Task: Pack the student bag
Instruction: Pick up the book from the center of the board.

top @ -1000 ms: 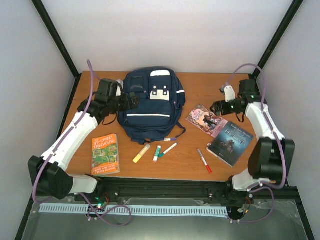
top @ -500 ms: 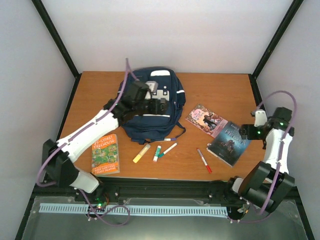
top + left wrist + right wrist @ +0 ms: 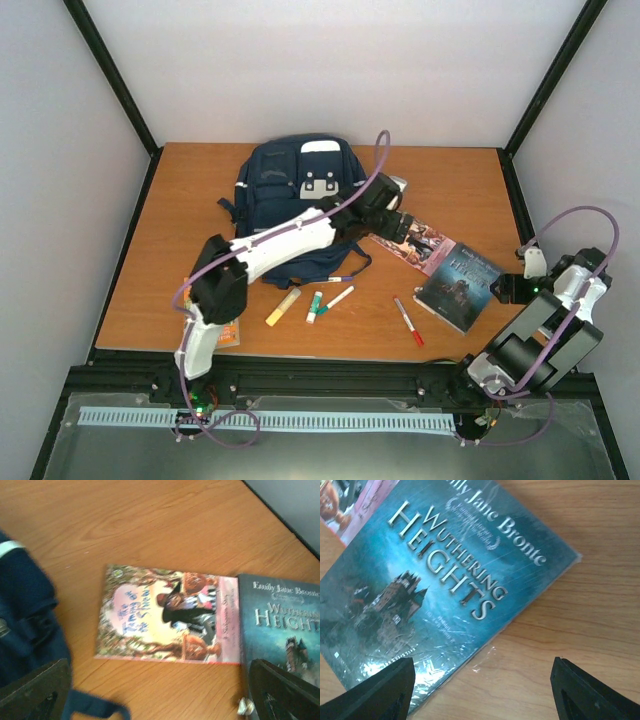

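The student bag (image 3: 290, 190), navy with white stripes, lies at the back middle of the table. My left arm reaches across it to the right. My left gripper (image 3: 404, 228) hovers open over a pink picture book (image 3: 420, 243). The left wrist view shows that book (image 3: 165, 615) flat on the wood, nothing between the fingers (image 3: 35, 690), and the bag (image 3: 25, 625) at the left. My right gripper (image 3: 503, 290) is open at the right edge of a teal "Wuthering Heights" book (image 3: 458, 285). In the right wrist view the teal book (image 3: 435, 575) lies under the left finger (image 3: 375, 692).
A yellow marker (image 3: 283, 307), a green marker (image 3: 314, 307), a white pen (image 3: 340, 297) and a red marker (image 3: 408, 322) lie in front of the bag. An orange book (image 3: 231, 334) is mostly hidden behind the left arm. A bag strap (image 3: 92, 705) trails near the left gripper.
My left arm has swung from the bag's left side across it to the pink book. My right arm has moved from beside the pink book to the teal book's right edge.
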Controlling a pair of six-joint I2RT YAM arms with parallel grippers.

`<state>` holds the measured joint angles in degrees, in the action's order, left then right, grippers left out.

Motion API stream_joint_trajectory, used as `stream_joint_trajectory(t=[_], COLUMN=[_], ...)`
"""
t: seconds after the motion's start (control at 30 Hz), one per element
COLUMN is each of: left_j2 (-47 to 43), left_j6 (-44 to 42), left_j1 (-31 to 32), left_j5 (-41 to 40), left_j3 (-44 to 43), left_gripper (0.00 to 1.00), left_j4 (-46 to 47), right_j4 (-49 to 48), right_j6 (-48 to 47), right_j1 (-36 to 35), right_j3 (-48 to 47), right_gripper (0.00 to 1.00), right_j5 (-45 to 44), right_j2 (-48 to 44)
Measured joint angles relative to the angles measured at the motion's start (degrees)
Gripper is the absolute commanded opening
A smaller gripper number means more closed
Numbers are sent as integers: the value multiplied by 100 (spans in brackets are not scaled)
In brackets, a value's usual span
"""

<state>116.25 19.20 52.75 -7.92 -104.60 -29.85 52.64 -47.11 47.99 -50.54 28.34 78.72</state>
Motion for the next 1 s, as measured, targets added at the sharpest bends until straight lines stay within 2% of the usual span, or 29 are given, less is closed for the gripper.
stream_joint_trajectory(t=[0.1,0.17,0.23,0.47,0.73,1.0], left_j2=[793,1342,1681,2343,2481,2524], left_j6=[33,125,262,1001,1543,1956], left_j1=[0,-7,-24,-7,2,50], left_j5=[575,1099,1648,2804,3213,3554], left_j3=[-881,-1513,-1735,-1915,-1541,-1307], left_gripper=[88,86,86,85,82,77], left_j4=[-131,-173,-151,-271,-317,-103], right_j4=[13,11,2,-236,-595,-870], right_j6=[-225,-339,-428,-520,-490,-358], right_j1=[2,2,2,4,4,11], right_j3=[170,236,262,313,579,595], right_gripper=[72,69,63,55,51,41], right_j5=[92,118,160,166,81,186], right_j2=[20,26,61,509,713,1062])
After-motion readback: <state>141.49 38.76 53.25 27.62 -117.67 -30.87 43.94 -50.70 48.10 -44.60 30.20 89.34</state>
